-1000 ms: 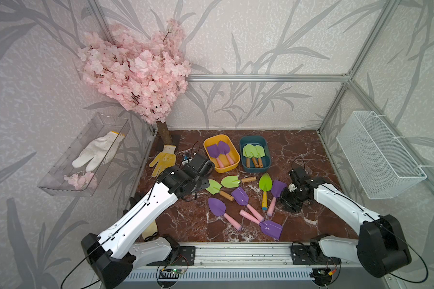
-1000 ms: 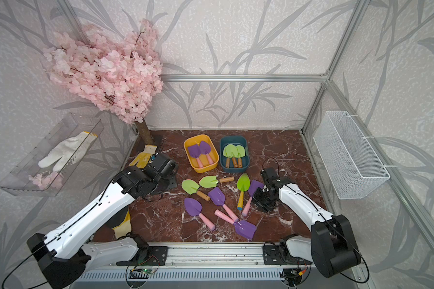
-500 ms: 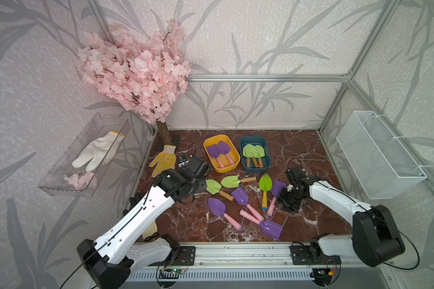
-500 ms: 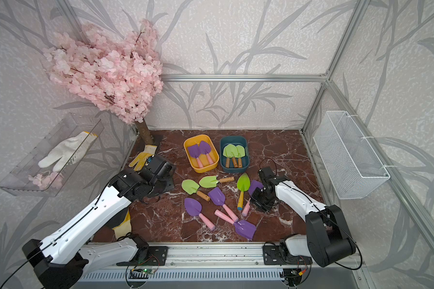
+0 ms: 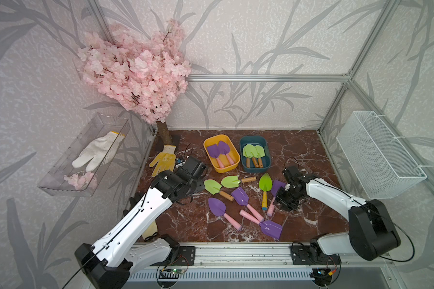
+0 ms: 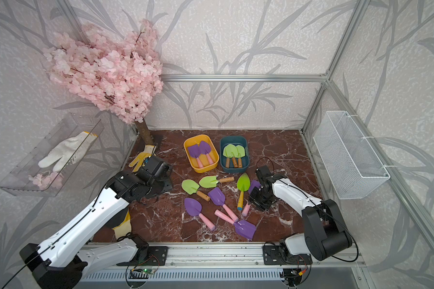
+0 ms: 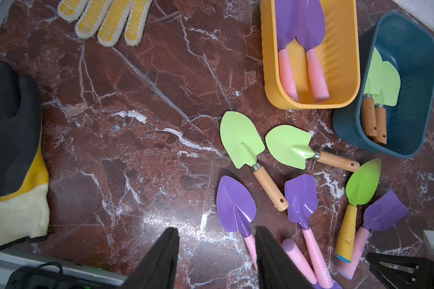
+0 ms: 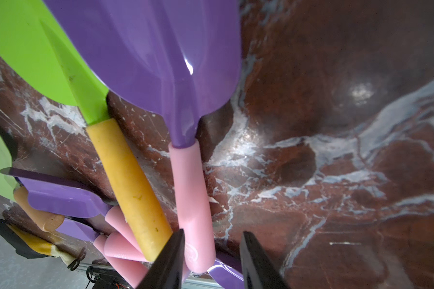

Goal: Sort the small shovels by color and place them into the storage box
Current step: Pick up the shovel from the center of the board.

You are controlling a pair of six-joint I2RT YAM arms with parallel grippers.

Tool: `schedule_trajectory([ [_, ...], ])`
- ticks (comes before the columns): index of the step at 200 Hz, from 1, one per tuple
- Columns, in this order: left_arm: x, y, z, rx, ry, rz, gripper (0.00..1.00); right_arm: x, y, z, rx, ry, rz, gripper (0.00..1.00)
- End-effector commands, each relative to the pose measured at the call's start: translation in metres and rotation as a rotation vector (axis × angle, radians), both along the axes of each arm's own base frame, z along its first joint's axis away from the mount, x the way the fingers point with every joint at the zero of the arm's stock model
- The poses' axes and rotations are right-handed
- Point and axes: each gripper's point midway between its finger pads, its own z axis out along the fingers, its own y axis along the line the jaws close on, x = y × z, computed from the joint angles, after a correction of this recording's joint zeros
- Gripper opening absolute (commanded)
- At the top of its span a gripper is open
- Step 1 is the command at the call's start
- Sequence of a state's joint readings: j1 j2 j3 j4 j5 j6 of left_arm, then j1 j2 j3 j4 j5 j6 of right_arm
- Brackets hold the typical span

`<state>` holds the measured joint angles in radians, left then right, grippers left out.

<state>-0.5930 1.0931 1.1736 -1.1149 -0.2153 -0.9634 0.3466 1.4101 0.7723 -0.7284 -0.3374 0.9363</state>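
Several small shovels lie loose mid-floor: two light green [image 5: 212,186] [image 5: 231,180], a pointed green one with a yellow handle [image 5: 265,184], and purple ones [image 5: 217,206] [image 5: 239,195] [image 5: 271,229]. The storage box is two tubs: the yellow one [image 5: 223,171] holds two purple shovels, the teal one [image 5: 254,171] holds three light green. My right gripper [image 8: 213,232] [image 5: 277,200] is open and low, its fingers either side of the pink handle [image 8: 191,195] of a purple shovel [image 5: 278,186]. My left gripper [image 7: 216,229] is open over bare floor, left of the pile.
A yellow dotted glove [image 5: 163,160] lies at the back left and a black-and-yellow glove [image 7: 10,140] under my left arm. A clear tray [image 5: 60,175] with a white glove hangs on the left wall, a wire basket [image 5: 376,155] on the right. A pink blossom tree [image 5: 135,72] fills the back left corner.
My right gripper has edged left and closer onto the purple shovel's pink handle. My left arm has shifted slightly left. The shovels have not moved.
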Motion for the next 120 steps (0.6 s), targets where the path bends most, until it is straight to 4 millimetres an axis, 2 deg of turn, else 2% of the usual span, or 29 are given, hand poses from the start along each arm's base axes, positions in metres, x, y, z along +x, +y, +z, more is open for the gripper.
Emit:
schedule_trajectory([
  [1,-0.006,0.006,-0.002,0.005,0.007,0.006,0.53,0.008,0.002,0.003,-0.017,-0.016,-0.004,0.43],
  [45,-0.009,0.009,-0.004,0.0,0.007,0.011,0.55,0.009,0.008,0.002,-0.026,-0.007,0.02,0.45],
  [120,-0.01,0.012,-0.006,-0.004,0.01,0.016,0.55,0.009,0.007,-0.008,-0.051,0.011,0.029,0.44],
])
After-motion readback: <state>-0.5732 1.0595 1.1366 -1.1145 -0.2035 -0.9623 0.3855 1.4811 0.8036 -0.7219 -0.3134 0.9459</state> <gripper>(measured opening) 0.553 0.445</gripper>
